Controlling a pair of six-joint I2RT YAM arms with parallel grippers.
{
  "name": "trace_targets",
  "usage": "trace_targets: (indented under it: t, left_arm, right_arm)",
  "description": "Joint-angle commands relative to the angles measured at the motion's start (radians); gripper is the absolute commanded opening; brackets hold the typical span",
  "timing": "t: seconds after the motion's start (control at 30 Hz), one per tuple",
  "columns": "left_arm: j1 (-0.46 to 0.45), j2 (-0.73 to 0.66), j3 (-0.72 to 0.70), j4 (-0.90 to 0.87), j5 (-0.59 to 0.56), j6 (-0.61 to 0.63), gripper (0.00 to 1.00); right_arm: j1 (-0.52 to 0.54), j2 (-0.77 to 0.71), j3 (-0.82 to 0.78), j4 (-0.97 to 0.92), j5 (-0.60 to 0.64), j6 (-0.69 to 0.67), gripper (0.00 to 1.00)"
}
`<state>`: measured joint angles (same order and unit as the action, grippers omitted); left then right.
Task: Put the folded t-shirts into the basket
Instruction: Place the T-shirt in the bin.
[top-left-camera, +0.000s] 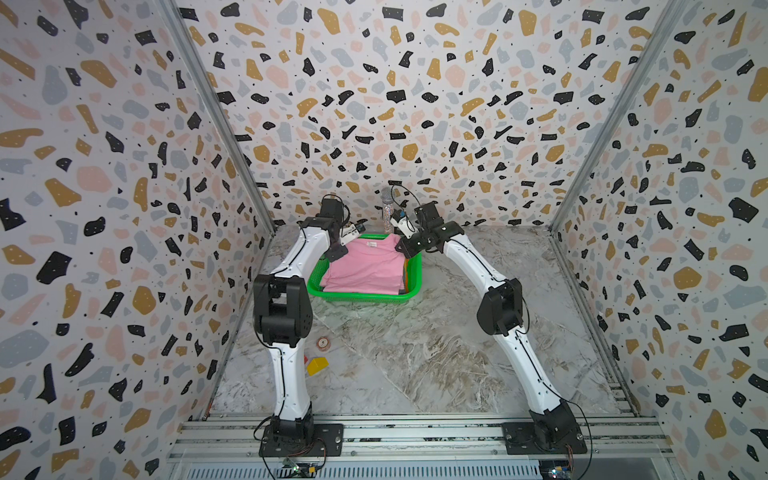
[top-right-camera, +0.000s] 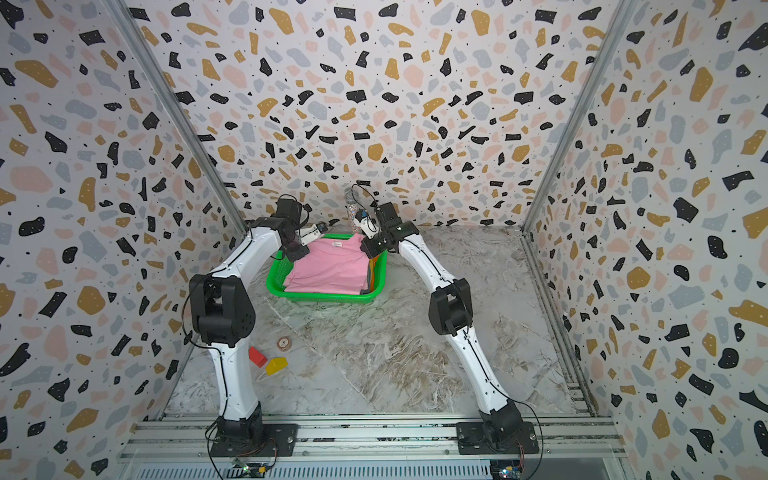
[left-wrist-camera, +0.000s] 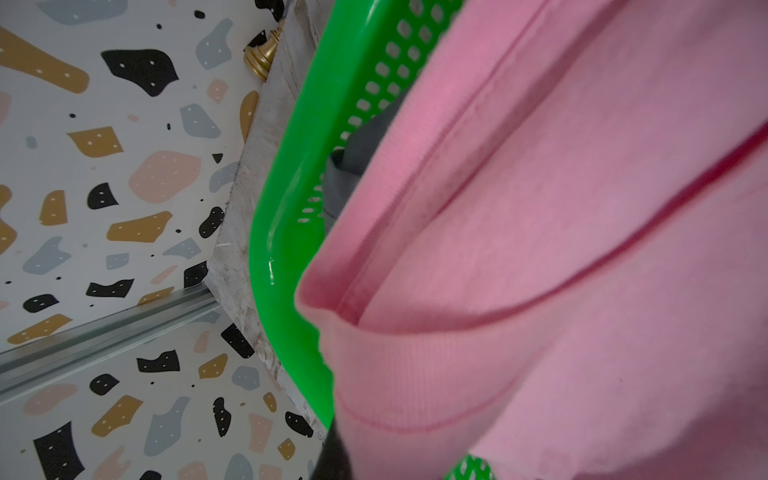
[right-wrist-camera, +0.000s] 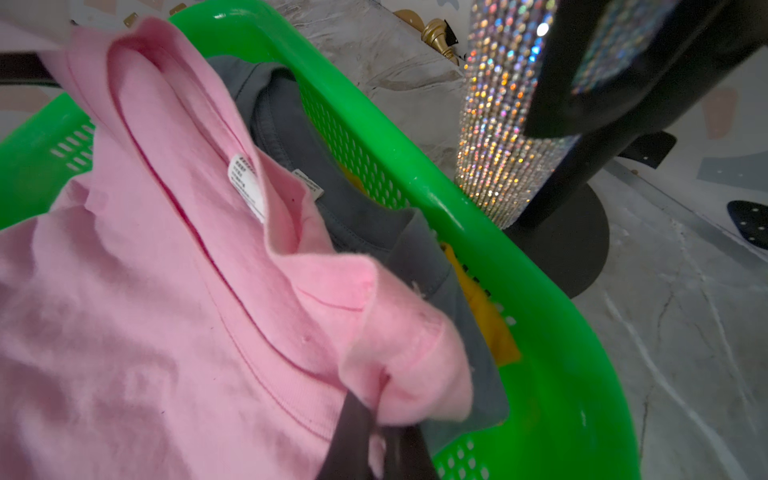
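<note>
The left fingers are pressed together at a collar-side corner of the pink t-shirt. Only one dark tip shows against the cloth, so the pinch there is my judgement. The shirt lies on top of the pile inside the green basket on the table, over a grey-blue t-shirt and a yellow-orange t-shirt. The right fingers pinch a bunched fold at its other shoulder. The cloth seems light, soft and limp, so it will likely sag between two holds and unfold easily. The thicker seams near the ribbed collar should give the safest hold.
</note>
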<state>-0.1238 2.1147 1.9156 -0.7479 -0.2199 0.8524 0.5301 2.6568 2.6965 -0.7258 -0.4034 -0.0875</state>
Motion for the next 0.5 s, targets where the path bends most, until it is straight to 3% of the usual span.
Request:
trace_targets:
  t: [0.0, 0.13, 0.47]
  left_arm:
    - [0.016, 0.018, 0.058, 0.042, -0.064, -0.044, 0.0]
    - [0.016, 0.038, 0.103, 0.015, -0.052, -0.072, 0.0]
    - [0.018, 0.044, 0.051, 0.052, -0.087, -0.097, 0.0]
  right_arm:
    - [-0.027, -0.011, 0.052, -0.012, 0.021, -0.012, 0.0]
    - [-0.039, -0.008, 0.058, -0.005, 0.024, -0.014, 0.0]
    - [-0.043, 0.02, 0.063, -0.002, 0.022, -0.014, 0.0]
